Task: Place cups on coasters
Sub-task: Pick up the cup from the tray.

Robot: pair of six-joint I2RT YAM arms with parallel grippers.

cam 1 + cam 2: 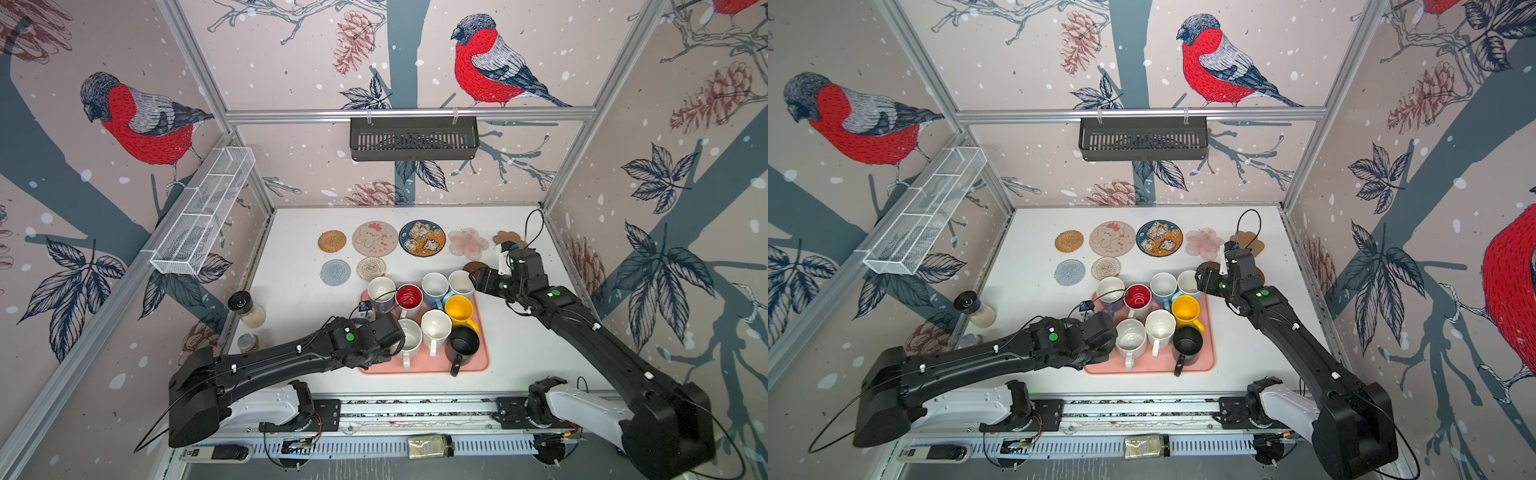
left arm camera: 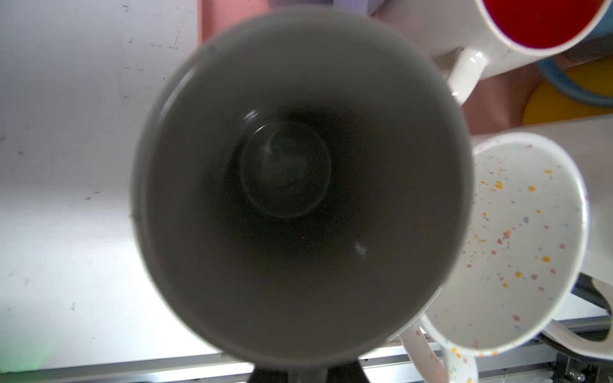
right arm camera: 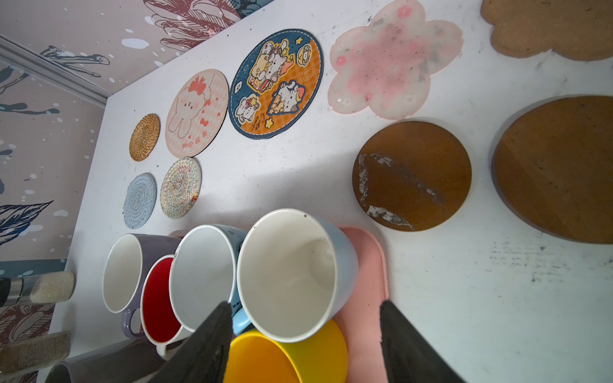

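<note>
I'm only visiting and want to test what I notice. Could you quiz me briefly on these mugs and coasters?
1. How many coasters lie on the white table?
2. True or false: the yellow mug stands on the pink tray.
3. Which coaster lies between the beige cartoon round and the pink flower coaster? A woven straw; B blue cartoon round; C tan cloud-shape.
Key: 1 nine; 2 true; 3 B.
</note>
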